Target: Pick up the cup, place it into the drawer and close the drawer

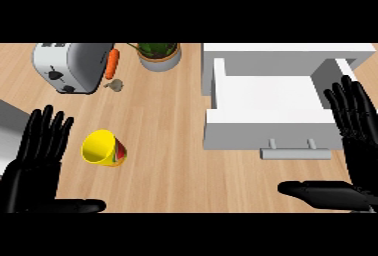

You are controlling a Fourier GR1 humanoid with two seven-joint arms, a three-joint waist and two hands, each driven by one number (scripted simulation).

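Upright cup (pixel 103 148), no legible writing

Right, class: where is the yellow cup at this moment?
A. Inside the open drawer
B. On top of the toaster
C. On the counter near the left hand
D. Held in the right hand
C: the yellow cup stands upright on the wooden counter, just right of the open left hand, outside the drawer.

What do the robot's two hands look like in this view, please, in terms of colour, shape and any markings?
Both the left hand and the right hand are plain glossy black, with long, slender, segmented fingers and a thick thumb. No markings, cables or sleeves show on either. The forearms are cut off by the view's lower edge, so their look cannot be told here.
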